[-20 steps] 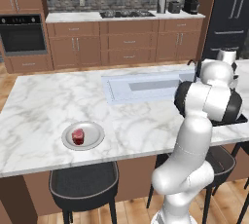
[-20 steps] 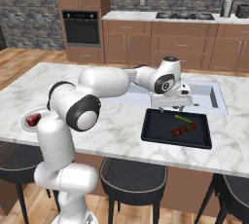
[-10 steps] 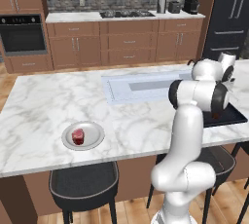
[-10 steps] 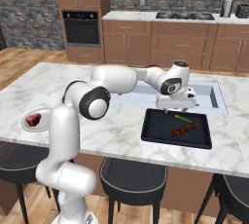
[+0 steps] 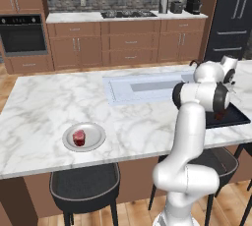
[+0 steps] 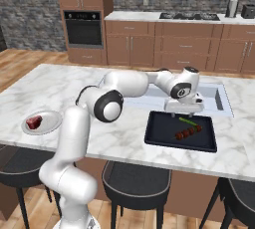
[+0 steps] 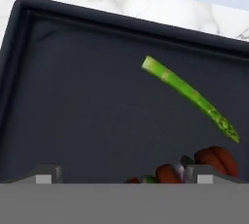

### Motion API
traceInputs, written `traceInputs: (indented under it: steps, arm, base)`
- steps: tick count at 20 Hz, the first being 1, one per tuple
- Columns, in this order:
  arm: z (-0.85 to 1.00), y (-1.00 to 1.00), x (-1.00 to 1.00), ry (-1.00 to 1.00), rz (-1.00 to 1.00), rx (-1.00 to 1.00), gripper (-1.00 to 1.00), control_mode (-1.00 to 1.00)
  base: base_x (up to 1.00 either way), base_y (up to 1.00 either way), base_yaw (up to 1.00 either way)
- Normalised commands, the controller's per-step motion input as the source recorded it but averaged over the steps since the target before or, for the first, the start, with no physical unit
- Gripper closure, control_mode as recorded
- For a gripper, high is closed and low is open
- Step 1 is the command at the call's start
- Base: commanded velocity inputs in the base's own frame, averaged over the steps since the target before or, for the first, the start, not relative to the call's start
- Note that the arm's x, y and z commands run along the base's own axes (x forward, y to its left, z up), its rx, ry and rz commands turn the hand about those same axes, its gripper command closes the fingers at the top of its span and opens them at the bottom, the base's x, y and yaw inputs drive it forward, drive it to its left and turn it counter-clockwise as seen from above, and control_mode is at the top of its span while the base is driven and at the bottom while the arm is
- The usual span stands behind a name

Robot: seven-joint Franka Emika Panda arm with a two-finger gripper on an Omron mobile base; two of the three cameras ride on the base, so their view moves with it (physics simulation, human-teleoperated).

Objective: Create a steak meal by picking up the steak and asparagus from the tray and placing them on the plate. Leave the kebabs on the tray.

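Thin green asparagus stalk (image 7: 190, 98) lies flat on the black rectangular low-rimmed tray (image 7: 73, 106), slanted in the hand view, blunt pale-green cut end up-left, darker pointed tip down-right. In the right base view the asparagus (image 6: 188, 121) sits toward the tray's far edge, with the kebabs (image 6: 188, 132) – short row of dark reddish-brown chunks on a skewer – just beside it on the near side, apart from it. The kebabs (image 7: 194, 165) in the hand view show red-brown chunks w/ bits of green and pale between them.

Small chunky red steak (image 5: 78, 137), pinkish on top, sits left of centre on the round light-grey plate (image 5: 96, 136), well apart from the tray (image 6: 159, 136), at the other end of the white marble island counter (image 5: 44, 107).

White arm w/ dark joints reaches across the counter – upper links stretched out roughly level, wrist turned down over the tray's far edge beside the sink basin (image 6: 219, 101). Two-finger gripper (image 6: 184, 116) hangs just above the tray, pointing down, jaws spread wide, nothing between them. Its dark fingertips (image 7: 46, 174) frame the tray floor, asparagus ahead of them, untouched.
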Motion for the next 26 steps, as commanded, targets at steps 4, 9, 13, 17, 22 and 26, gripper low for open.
traceInputs:
  steps: [4,9,13,17,22,26]
  arm:
    - [-0.29,0.00,0.06,0.00,0.00,0.00,-1.00,-1.00]
    - [-0.22,-0.22,0.10,0.00,0.00,0.00,-1.00,-1.00]
    - [-0.11,-0.22,0.20,0.00,0.00,0.00,-1.00,-1.00]
    - [-0.11,-0.10,0.24,0.00,0.00,0.00,-1.00,-1.00]
    - [-0.19,-0.12,0.19,0.00,0.00,0.00,-1.00,-1.00]
    - [-0.24,-0.18,0.15,0.00,0.00,0.00,-1.00,-1.00]
  base:
    - [0.00,0.00,0.00]
    - [0.00,0.00,0.00]
    - [0.00,0.00,0.00]
    - [0.00,0.00,0.00]
    - [0.00,0.00,0.00]
    - [0.00,0.00,0.00]
